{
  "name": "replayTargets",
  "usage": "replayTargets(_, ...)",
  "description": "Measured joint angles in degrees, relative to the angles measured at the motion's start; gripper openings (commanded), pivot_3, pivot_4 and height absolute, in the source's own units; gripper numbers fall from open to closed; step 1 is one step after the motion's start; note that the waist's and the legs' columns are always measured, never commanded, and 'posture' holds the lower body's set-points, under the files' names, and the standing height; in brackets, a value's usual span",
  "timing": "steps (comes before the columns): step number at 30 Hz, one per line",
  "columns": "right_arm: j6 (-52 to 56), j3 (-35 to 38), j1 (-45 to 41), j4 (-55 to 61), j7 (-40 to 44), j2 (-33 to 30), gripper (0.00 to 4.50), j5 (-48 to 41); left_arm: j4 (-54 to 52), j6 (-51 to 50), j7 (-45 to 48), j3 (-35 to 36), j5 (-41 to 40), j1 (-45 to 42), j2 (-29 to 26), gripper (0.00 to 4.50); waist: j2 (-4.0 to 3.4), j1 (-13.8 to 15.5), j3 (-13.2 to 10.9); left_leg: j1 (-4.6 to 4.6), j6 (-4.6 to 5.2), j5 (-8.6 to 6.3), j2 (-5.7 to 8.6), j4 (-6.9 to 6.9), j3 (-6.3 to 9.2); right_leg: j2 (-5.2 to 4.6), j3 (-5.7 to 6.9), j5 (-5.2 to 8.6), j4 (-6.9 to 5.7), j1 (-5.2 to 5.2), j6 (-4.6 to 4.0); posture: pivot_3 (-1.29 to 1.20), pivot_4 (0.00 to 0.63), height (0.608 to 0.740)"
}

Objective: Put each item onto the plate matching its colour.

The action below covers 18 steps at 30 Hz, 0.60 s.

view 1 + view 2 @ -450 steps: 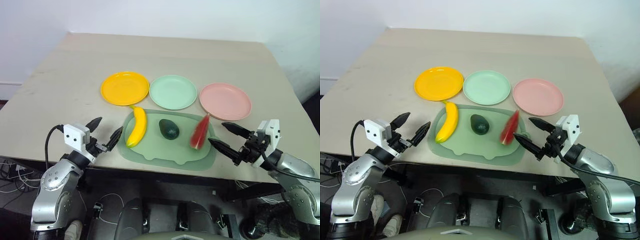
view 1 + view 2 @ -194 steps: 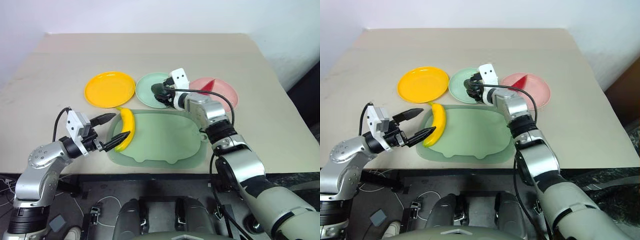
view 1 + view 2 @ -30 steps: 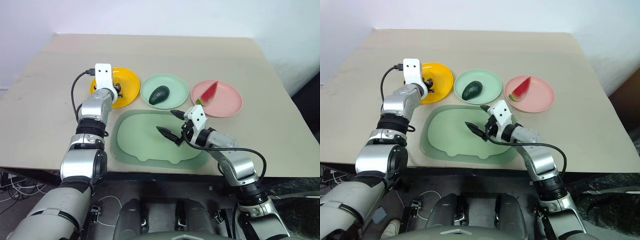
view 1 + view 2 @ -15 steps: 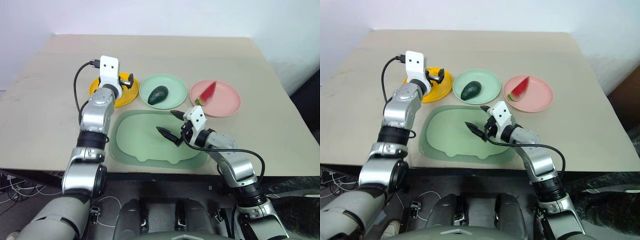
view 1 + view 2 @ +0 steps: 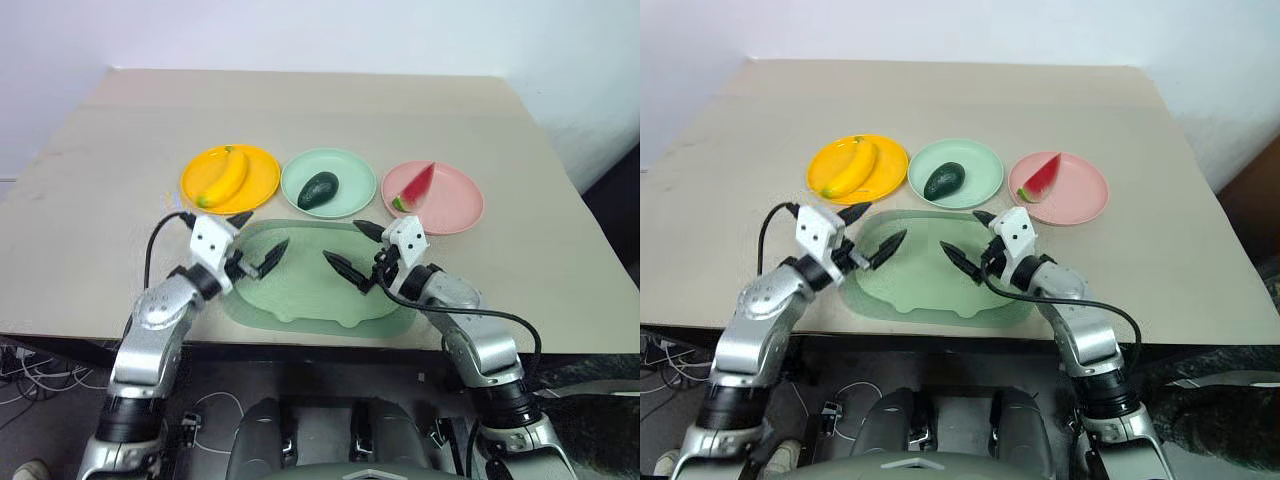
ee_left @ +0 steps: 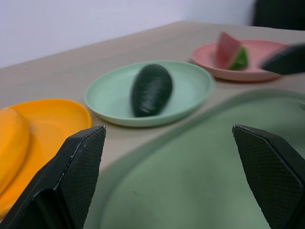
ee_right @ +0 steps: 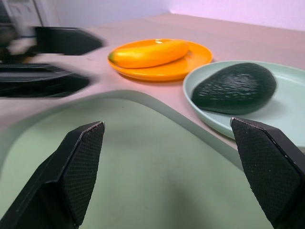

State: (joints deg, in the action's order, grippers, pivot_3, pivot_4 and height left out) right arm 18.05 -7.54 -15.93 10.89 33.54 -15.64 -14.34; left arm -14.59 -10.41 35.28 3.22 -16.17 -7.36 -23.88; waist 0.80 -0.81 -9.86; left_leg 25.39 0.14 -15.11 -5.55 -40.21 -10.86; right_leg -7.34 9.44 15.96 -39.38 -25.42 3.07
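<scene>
Both grippers hang over the pale green tray [image 5: 300, 300] with fingers spread wide and nothing between them: the left gripper [image 5: 258, 240] above the tray's left end, the right gripper [image 5: 353, 250] above its right half, the two pointing toward each other. Beyond the tray sit three plates in a row. On the yellow-orange plate [image 5: 260, 185] lies the banana [image 5: 224, 177], slanted across it. Next to it, the mint green plate [image 5: 352, 172] carries the dark avocado [image 5: 318, 189]. Farthest right, the pink plate [image 5: 455, 205] holds the watermelon wedge [image 5: 415, 186], its green rind toward the near edge. All of it rests on a beige table [image 5: 100, 200].
</scene>
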Motion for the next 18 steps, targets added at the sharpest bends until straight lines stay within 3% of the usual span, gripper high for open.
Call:
replayTargets(7,-0.3,0.1,0.5,0.2,1.6,-1.7,4.5,-0.5,-2.1,3.3,4.8,5.0,-4.6,7.9,-2.6,4.47,-0.04,0.1,0.0,0.01,0.07,-0.05,-0.08,0.02,0.0,-0.04,0.0,0.0,0.04,0.0,-0.01,0.0,0.15,0.695)
replayTargets(18,-0.6,1.1,2.5,0.4,7.6,-5.4,4.5,-3.5,-0.2,3.2,12.1,11.4,-15.9,8.8,-4.1,4.47,-0.04,0.0,0.0,0.0,0.11,-0.07,-0.08,0.03,0.0,-0.03,0.01,0.0,0.07,0.01,-0.01,0.0,0.15,0.695)
